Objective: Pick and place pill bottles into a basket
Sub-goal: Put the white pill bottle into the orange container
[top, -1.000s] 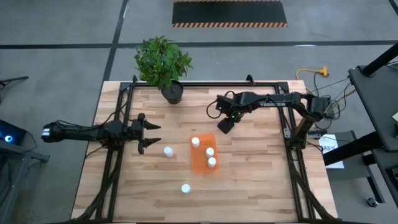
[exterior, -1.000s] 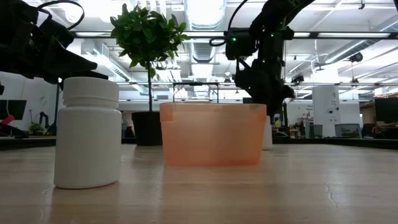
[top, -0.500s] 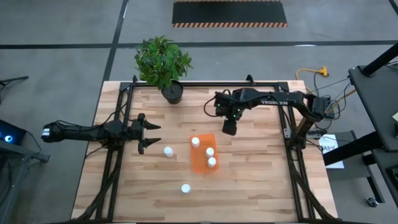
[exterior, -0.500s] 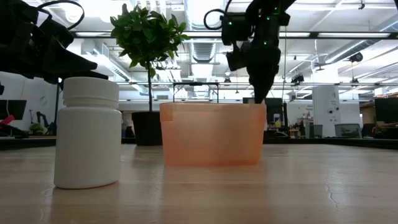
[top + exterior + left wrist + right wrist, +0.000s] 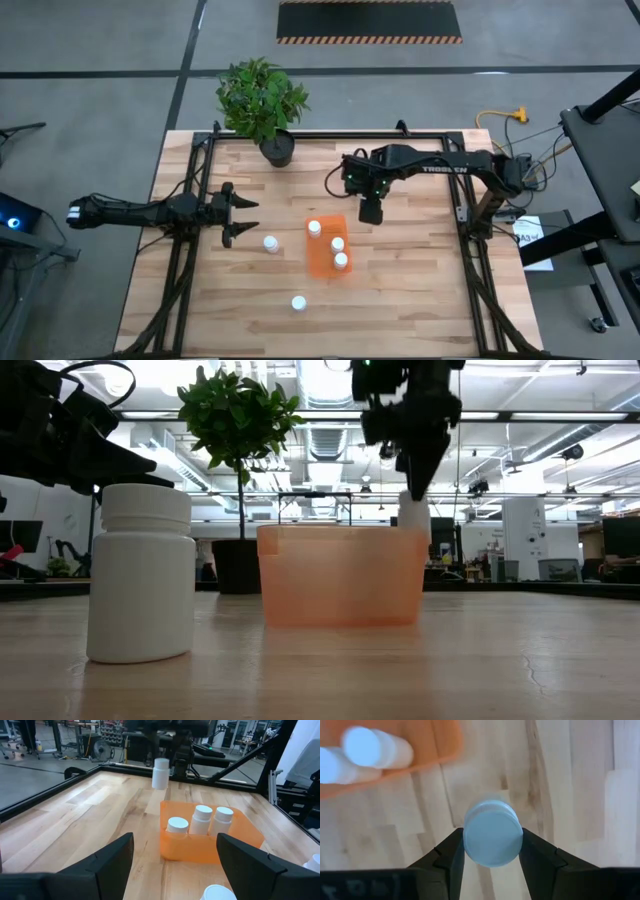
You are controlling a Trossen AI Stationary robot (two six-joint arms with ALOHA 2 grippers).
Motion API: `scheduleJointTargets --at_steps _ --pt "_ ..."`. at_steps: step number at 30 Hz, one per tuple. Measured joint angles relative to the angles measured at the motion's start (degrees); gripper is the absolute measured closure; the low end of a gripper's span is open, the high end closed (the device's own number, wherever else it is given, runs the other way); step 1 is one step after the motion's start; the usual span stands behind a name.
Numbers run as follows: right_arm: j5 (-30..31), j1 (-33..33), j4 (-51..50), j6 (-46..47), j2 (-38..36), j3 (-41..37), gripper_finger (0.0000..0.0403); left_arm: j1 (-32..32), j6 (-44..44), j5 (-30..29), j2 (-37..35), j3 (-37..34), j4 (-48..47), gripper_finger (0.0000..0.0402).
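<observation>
Right gripper [image 5: 492,851]: raised above the desk [image 5: 400,290], just beyond the far end of the basket; fingers [image 5: 451,854] clamped on the cap end of one pill bottle, one finger on each side.
Held bottle [image 5: 160,773]: white, hanging upright in the air, clear of the wood; from the low view it shows behind the basket's far right corner, its lower end about level with the rim.
Left gripper [image 5: 243,216]: at the left of the desk, off the surface, pointing toward the basket; fingers [image 5: 110,865] spread wide, holding nothing.
Basket [image 5: 322,262]: orange, see-through, near the middle of the desk, well apart from the left gripper.
Bottles in basket [image 5: 202,820]: three stand upright inside, two close together, the third apart toward the far left corner.
Loose bottle by basket [image 5: 270,243]: upright on the wood, between the left gripper and the basket.
Loose bottle near front [image 5: 298,302]: upright on the wood, alone, toward the near edge; it fills the left foreground of the low view.
Plant [image 5: 262,100]: green leaves in a black pot at the far edge of the desk.
</observation>
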Motion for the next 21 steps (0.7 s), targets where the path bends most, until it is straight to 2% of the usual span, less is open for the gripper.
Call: scheduleJointTargets --at_steps 5,12,21 --pt "0.29 2.45 -0.67 1.65 0.40 4.07 0.0261 0.00 0.00 0.00 0.00 -0.01 0.00 0.0134" --pt "0.43 4.38 -6.06 2.30 6.99 13.10 0.0261 0.00 0.00 0.01 -0.02 0.00 0.01 0.0134" --pt "0.47 6.45 -6.74 1.84 14.32 27.20 0.0261 0.00 0.00 0.01 0.00 -0.01 0.02 0.0134"
